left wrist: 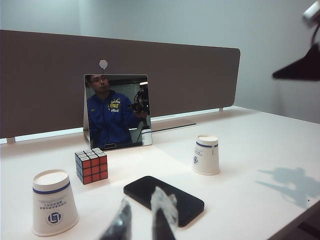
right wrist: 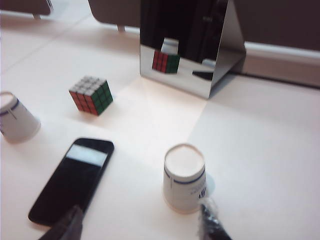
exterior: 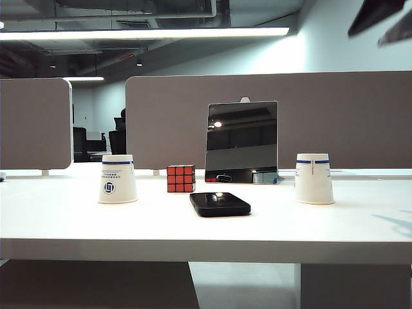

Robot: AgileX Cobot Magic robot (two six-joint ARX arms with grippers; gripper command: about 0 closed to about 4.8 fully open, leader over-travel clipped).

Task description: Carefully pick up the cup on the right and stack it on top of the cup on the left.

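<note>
Two inverted paper cups on white table (exterior: 64, 225): right cup (exterior: 314, 178) and left cup (exterior: 118, 179), well apart, both upside down. Between them, Rubik's cube (exterior: 181, 178), black phone (exterior: 219, 204) lying flat, upright mirror (exterior: 242, 142) behind. Right gripper (right wrist: 140, 225) above the table near right cup, fingers spread, nothing held. Left gripper (left wrist: 141, 222) well above table, away from phone, fingers slightly apart, empty.
</note>
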